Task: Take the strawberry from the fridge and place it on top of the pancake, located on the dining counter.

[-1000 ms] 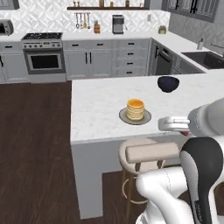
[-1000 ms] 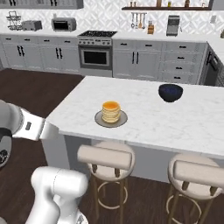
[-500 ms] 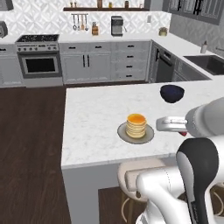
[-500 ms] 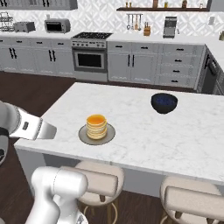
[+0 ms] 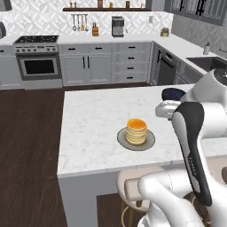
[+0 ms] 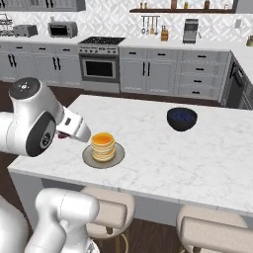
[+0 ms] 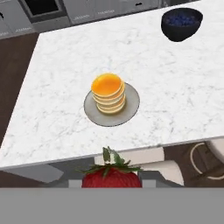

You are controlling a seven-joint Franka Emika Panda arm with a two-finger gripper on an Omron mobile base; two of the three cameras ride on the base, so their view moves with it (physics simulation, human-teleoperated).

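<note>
Plate [image 7: 131,107]: grey, carries the pancake [image 7: 108,92], near the worktop's [image 7: 65,65] front edge.
Bowl [image 7: 181,24]: dark, well beyond the plate.
Strawberry [image 7: 111,177]: clamped in the gripper [image 7: 111,183], off the front edge.
Surface around plate: bare marble.

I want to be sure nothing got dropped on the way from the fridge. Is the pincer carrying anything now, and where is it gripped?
Yes: the strawberry sits in the pincer, leafy top pointing toward the pancake. The exact contact points are hidden.
</note>
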